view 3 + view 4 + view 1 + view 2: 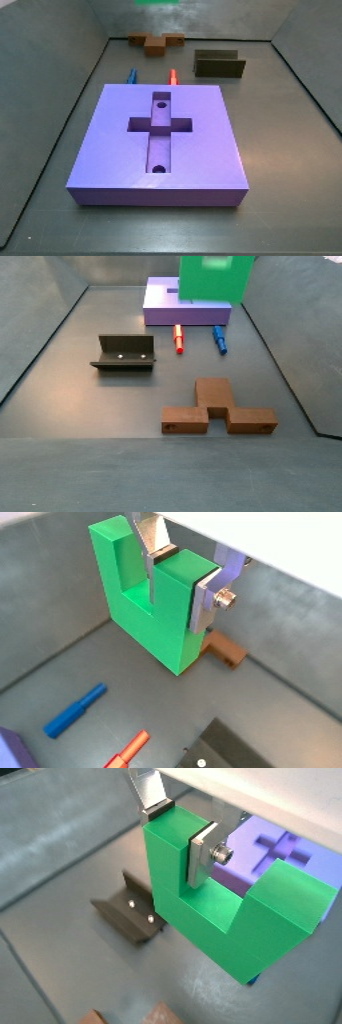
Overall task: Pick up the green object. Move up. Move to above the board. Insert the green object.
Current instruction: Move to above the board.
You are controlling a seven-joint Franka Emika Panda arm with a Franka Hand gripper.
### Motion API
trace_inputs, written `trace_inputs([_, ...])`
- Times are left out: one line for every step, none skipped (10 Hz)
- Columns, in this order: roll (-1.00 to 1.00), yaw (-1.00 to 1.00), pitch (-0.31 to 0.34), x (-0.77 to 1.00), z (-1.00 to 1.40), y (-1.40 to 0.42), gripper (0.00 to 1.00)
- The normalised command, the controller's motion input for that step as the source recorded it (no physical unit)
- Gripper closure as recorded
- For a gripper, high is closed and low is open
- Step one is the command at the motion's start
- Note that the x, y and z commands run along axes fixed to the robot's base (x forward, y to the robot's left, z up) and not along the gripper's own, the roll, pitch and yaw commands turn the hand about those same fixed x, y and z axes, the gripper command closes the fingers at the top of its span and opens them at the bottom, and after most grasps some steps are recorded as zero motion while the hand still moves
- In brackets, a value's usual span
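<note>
My gripper is shut on one prong of the green object, a bright green U-shaped block, and holds it well above the floor. Both wrist views show the grip; the gripper has one silver finger in the notch and one on the prong's outer face of the green object. In a side view the green object hangs at the top edge in front of the board. The purple board lies flat with its cross-shaped recess open; it also shows in a wrist view. The gripper itself is out of both side views.
A brown block lies on the floor, and a wrist view shows it below the green object. The fixture stands to one side. A red peg and a blue peg lie next to the board. Grey walls enclose the floor.
</note>
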Motion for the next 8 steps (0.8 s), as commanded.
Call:
trace_inputs([0.0,0.0,0.097,0.02,0.67,0.0,1.0])
trace_inputs([0.01,0.0,0.076,0.02,0.26,0.0,1.0])
trace_inputs([0.05,0.04,0.36,-0.05,0.18,-1.4,1.0])
trace_inputs([0.05,0.04,0.365,-0.05,0.18,-1.4,1.0])
trace_inputs([0.07,0.02,0.248,-0.04,0.18,-1.4,1.0])
trace_inputs([0.04,0.02,0.201,-0.04,0.19,-1.4,1.0])
trace_inputs([0.02,0.02,0.131,-0.03,0.19,-1.4,1.0])
trace_inputs([0.01,0.02,0.105,-0.02,0.19,-1.4,1.0])
